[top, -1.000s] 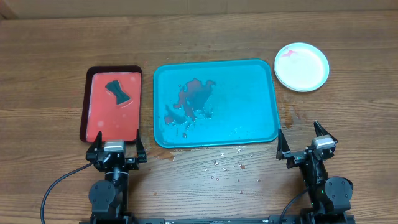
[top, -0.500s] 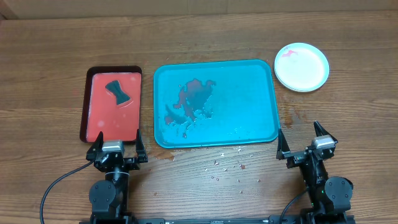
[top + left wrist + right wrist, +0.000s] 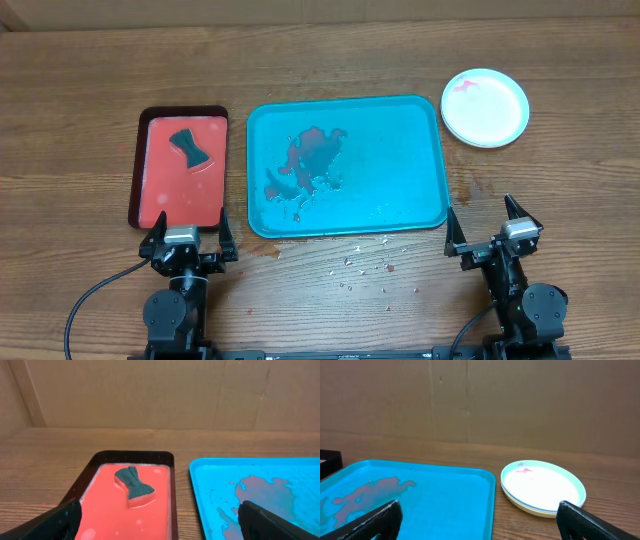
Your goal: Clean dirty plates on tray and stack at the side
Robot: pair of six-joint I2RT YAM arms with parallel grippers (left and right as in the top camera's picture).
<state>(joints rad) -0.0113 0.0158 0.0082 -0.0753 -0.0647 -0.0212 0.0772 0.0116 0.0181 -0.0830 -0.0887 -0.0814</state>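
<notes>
Both grippers stand wide and empty at the table's near edge: the left gripper just short of the red tray, where a sponge lies, the right gripper by the tray. The plates sit beside its far right corner, seemingly stacked, off the smeared tray

**Two trays side by side, plates at far right**

The large tray lies mid-worktop, with a smear in its left half. Just left of it, not touching, sits the small tray, a sponge on its far half. The plates rest stacked right of the large tray's far right corner. Crumbs lie scattered on its near side.
</notes>
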